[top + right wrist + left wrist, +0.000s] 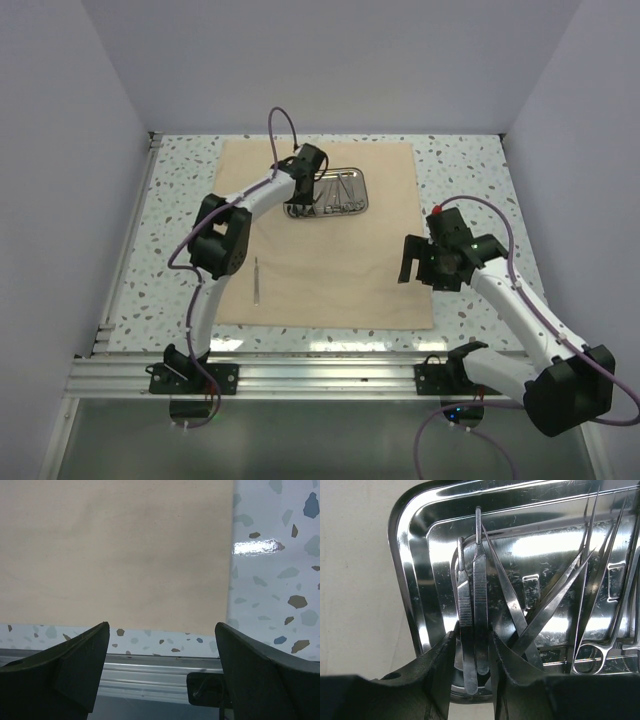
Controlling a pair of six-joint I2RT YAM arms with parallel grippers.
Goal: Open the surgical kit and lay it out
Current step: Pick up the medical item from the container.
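Observation:
The beige cloth wrap lies spread flat on the table. The steel tray stands on its far middle part and holds several tweezers and a pair of scissors. My left gripper is down in the tray's left end. In the left wrist view its jaws are closing around a pair of tweezers inside the tray. One thin silver instrument lies alone on the cloth's left part. My right gripper hangs open and empty over the cloth's near right corner.
The speckled tabletop borders the cloth on all sides. An aluminium rail runs along the near edge and shows in the right wrist view. White walls close in the left, back and right.

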